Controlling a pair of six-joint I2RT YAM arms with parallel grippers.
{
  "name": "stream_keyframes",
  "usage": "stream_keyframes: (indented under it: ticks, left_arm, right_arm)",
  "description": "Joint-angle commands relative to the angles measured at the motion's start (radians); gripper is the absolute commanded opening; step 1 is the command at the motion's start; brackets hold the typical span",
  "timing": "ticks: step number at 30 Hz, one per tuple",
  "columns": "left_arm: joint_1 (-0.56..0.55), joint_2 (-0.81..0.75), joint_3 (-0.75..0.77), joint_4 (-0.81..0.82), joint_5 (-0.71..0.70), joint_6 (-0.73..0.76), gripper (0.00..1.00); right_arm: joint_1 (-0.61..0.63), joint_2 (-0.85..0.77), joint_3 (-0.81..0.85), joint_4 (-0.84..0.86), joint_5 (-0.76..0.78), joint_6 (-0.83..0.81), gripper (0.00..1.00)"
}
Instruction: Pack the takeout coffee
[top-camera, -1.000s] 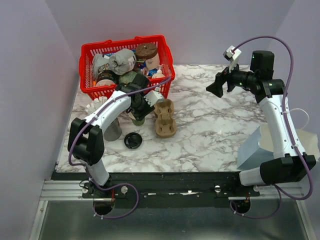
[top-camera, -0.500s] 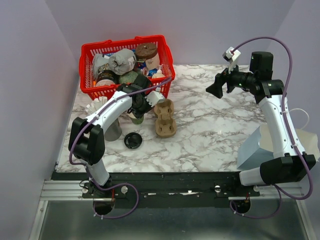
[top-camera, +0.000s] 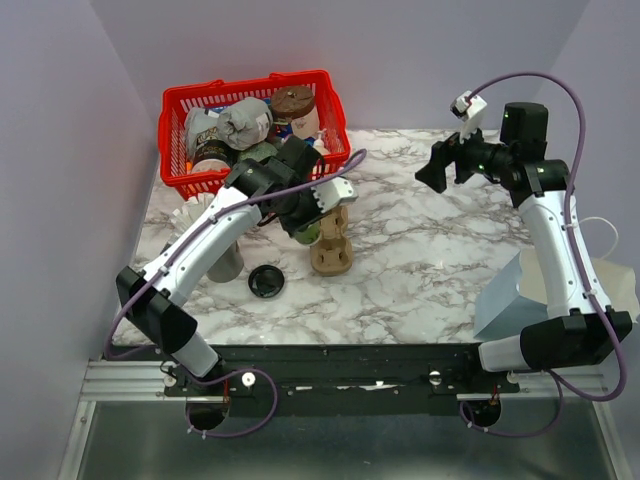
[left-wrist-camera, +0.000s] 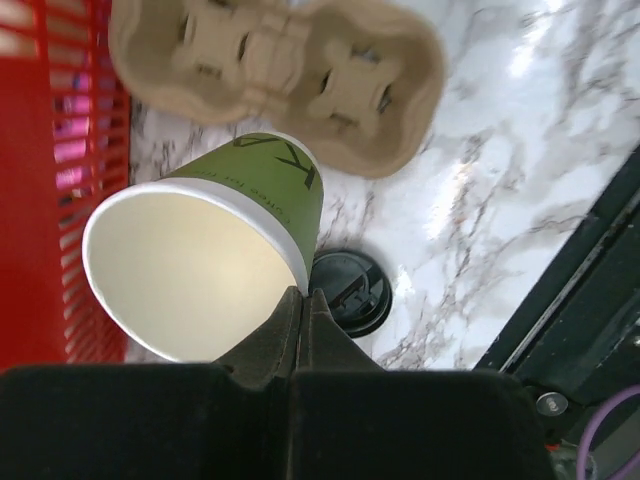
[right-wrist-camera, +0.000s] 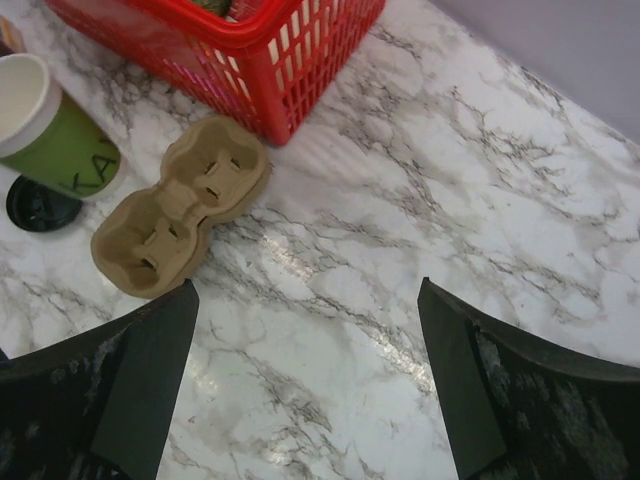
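1. Green paper cup (left-wrist-camera: 268, 182): I see it lidless just left of the cardboard carrier (left-wrist-camera: 290, 70), on the near side of the red basket (left-wrist-camera: 40, 150). Both wrist views look into its cream inside.
2. Left gripper (left-wrist-camera: 303, 298): clenched on the green paper cup, its fingers pinching the rim wall. The cup's base is clear of the marble table (top-camera: 430, 250).
3. Black lid (left-wrist-camera: 348, 290): flat on the marble, just beside the cup on its near side.
4. Both wrist views show cup (right-wrist-camera: 55, 135), lid (right-wrist-camera: 40, 205) and carrier (right-wrist-camera: 180, 220) together, with the cup leaning. From the top camera, my left wrist covers most of the cup.
5. Right gripper (right-wrist-camera: 307, 290): released, jaws spread wide and holding nothing, hanging above the far right of the table, well apart from the cup.
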Motion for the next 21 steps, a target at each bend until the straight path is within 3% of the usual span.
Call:
stream_keyframes:
  ticks: [1, 9, 14, 21]
  left_arm:
    - [-0.14, 0.024, 0.097, -0.07, 0.048, 0.042, 0.0]
    - [-0.367, 0.182, 0.228, -0.043, 0.033, 0.156, 0.0]
    - [-0.465, 0.291, 0.234, -0.018, 0.024, 0.15, 0.0]
    - [-0.493, 0.331, 0.166, 0.096, -0.025, 0.084, 0.0]
  right_arm:
    - [-0.001, -0.019, 0.057, 0.049, 0.2, 0.124, 1.0]
    - [-0.04, -0.004, 0.161, 0.008, 0.571, 0.249, 1.0]
    - [-0.112, 0.003, 0.175, -0.02, 0.55, 0.273, 1.0]
    - [-0.142, -0.036, 0.117, 0.009, 0.486, 0.264, 1.0]
